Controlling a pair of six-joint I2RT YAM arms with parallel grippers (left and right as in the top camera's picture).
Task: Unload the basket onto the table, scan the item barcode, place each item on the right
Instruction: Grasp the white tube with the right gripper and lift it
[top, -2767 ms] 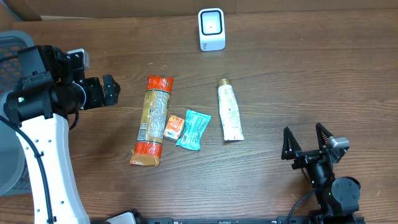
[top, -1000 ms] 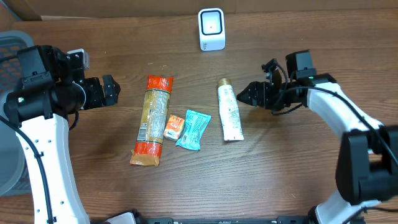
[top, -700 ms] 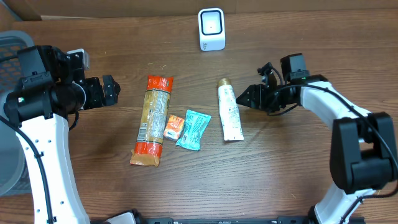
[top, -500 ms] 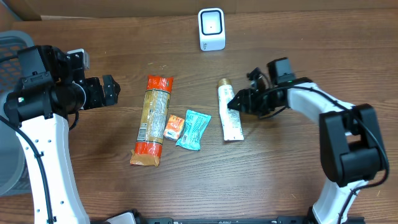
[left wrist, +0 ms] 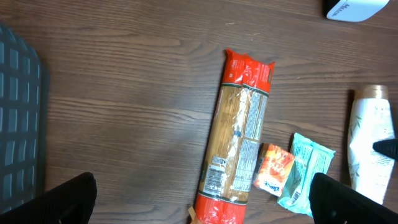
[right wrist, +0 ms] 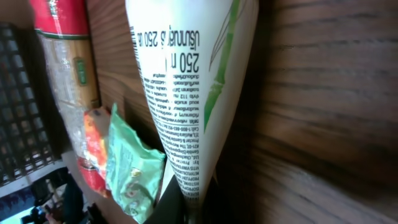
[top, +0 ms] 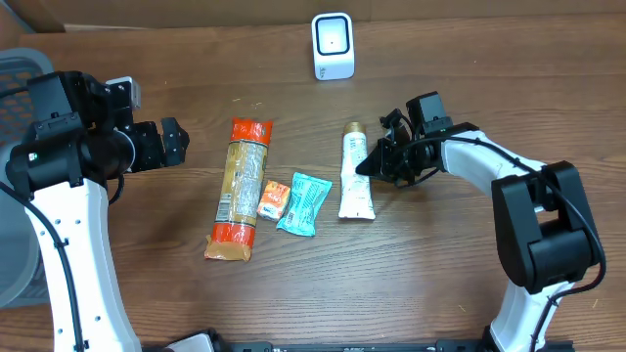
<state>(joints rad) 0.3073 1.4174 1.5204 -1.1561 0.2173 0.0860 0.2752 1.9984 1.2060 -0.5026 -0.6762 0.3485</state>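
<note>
Wooden table [top: 440,284]; grey basket [top: 20,68] at its left edge. Long pasta packet [top: 242,191] lies lengthwise mid-table. To its right, the white tube [top: 354,181] lies flat, gold cap pointing toward the scanner [top: 333,44], which stands well apart at the back. Left hand [top: 174,143] is spread wide left of the pasta packet, holding nothing. Right hand [top: 364,166] is pinched tight on the tube's right edge. Between packet and tube lie a teal sachet [top: 304,203] and a small orange packet [top: 274,199], the latter touching the pasta packet.

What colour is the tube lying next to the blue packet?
The tube is white, with green leaf drawings and black print. The right wrist view shows it best.
</note>
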